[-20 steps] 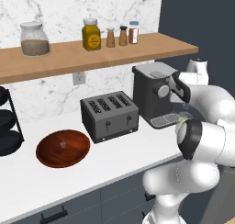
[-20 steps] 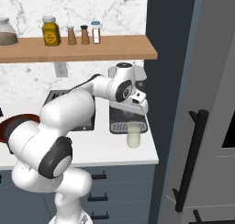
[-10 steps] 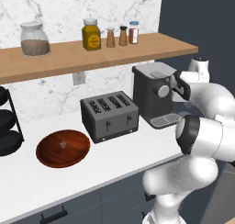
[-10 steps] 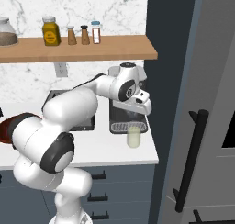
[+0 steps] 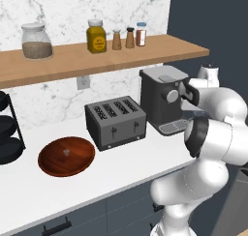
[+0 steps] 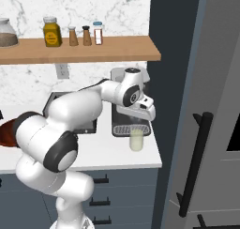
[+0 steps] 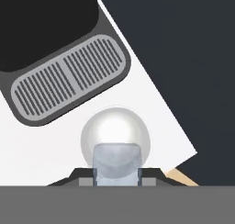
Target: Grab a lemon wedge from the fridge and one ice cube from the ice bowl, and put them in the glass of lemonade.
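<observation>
My gripper point(image 7: 116, 176) is shut on a pale translucent ice cube point(image 7: 116, 161), which hangs straight above the glass of lemonade point(image 7: 114, 131). In the right base view the gripper point(image 6: 142, 117) points down, a short way above the glass of lemonade point(image 6: 136, 140), which stands on the counter in front of the coffee machine. The reddish-brown ice bowl point(image 5: 66, 155) lies at the counter's left. The grey fridge point(image 6: 215, 129) stands to the right with its black handle point(image 6: 194, 162). The lemon wedge is out of view.
A black coffee machine point(image 5: 162, 99) with a drip grille point(image 7: 69, 78) stands right behind the glass. A grey toaster point(image 5: 115, 121) sits left of it. Jars and shakers line the wooden shelf point(image 5: 97, 56) above. The counter's right edge point(image 7: 183, 140) runs close to the glass.
The hand has eased slightly right and down over the glass, the ice cube still between the fingers. The elbow has swung a little.
</observation>
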Robot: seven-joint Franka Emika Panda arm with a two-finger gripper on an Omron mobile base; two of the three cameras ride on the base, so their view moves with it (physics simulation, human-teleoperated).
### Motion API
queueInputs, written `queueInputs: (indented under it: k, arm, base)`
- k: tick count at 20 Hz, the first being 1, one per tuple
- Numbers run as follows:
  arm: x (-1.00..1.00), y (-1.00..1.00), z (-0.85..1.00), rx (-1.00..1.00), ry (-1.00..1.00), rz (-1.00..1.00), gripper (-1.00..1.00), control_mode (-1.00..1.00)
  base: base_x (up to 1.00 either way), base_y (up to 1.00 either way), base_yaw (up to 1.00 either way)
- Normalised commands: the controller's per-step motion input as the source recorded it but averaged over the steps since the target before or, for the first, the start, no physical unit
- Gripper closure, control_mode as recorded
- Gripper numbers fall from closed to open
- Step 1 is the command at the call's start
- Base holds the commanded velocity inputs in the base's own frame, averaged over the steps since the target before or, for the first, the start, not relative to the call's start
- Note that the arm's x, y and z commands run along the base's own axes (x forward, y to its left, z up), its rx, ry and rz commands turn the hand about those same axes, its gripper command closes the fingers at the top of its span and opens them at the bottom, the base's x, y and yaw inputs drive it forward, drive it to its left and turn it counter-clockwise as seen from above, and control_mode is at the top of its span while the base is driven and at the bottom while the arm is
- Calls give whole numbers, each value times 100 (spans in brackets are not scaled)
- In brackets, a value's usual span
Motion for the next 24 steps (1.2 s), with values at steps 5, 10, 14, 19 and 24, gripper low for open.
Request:
queueInputs:
  k: [5,10,14,19,24]
  arm:
    - [0,0,-29,0,0,0,100,-100]
    - [9,0,-5,0,0,0,100,-100]
    - [0,0,0,0,0,0,100,-100]
    - [0,0,0,0,0,0,-100,-100]
    - [0,0,0,0,0,0,-100,-100]
  base:
    - [0,0,0]
    - [0,0,0]
    - [0,0,0]
    - [0,0,0]
    - [0,0,0]
